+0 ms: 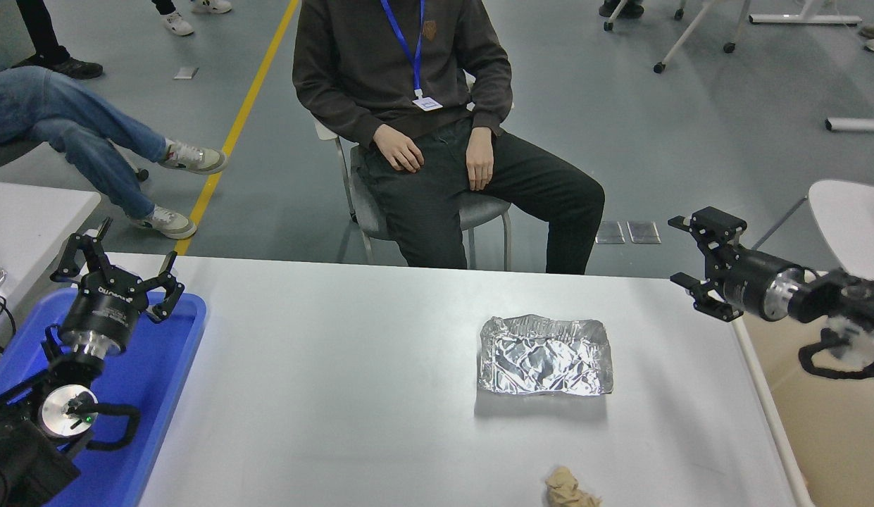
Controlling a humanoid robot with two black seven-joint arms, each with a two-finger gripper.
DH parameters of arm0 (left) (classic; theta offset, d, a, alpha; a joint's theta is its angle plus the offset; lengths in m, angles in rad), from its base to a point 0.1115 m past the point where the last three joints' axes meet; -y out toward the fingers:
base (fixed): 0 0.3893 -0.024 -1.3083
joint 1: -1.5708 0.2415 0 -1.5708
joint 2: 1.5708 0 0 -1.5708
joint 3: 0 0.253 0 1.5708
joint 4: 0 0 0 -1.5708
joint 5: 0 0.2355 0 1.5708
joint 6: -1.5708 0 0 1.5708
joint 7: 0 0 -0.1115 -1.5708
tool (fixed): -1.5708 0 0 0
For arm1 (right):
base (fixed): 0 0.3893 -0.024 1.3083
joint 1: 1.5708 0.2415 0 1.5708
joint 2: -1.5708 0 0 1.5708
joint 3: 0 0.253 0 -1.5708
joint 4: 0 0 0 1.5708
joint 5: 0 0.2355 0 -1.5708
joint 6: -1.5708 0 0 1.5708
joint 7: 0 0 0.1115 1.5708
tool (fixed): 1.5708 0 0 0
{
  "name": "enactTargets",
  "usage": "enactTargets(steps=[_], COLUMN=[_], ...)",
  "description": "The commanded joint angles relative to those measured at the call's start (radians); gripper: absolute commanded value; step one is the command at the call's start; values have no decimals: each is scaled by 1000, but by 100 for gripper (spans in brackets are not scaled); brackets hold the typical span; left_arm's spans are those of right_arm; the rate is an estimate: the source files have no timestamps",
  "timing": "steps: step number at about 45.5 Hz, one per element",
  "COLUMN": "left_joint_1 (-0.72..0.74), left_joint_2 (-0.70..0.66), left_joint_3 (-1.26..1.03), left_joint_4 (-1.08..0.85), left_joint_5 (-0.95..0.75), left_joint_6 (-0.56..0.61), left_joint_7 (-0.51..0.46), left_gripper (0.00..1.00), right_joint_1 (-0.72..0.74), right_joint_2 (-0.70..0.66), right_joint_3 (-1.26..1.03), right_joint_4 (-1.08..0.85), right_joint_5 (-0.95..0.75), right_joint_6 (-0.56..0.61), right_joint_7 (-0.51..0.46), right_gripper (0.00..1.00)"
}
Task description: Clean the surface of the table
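Table surface (352,394), crumpled foil tray (544,355) empty, brown wad (567,489) nr front edge

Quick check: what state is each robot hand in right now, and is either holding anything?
Left hand: open, empty, over the blue tray.
Right hand: open, empty.

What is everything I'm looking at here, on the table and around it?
Table surface: one, white, fills the middle.
Foil tray: one, crumpled silver, right of centre on the table.
Paper wad: one, tan, near edge of the table.
Blue tray: one, at the table's left end.
Beige bin: one, beside the table's right edge.
Seated person: one, dark clothes, on a chair at the far side.
Left claw: black, open, above the blue tray.
Right claw: black, open, over the table's far right corner.
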Motion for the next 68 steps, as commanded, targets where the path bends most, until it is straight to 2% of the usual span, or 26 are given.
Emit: enactTargets(steps=[1,9,22,37,58,68], left_joint_1=[0,0,0,0,0,0], left_joint_2=[0,0,0,0,0,0], left_joint_3=[0,0,0,0,0,0], left_joint_4=[0,0,0,0,0,0], left_joint_5=[0,0,0,0,0,0], left_joint_6=[0,0,0,0,0,0], left_joint_7=[0,0,0,0,0,0], left_gripper=[100,100,100,100,100,100], right_joint_1=[66,101,107,236,230,203], right_joint_2=[-81,-72,15,132,255,337], right_joint_3=[8,-3,-72,-308,-425,-454], right_joint_4=[188,226,263,231,117,24], right_joint_5=[-14,-54,-323,-490,-597,-725], right_joint_6=[11,27,72,75,75,69], right_joint_7=[-290,-390,-384,-302,-276,-209], right_gripper=[99,99,99,99,99,99])
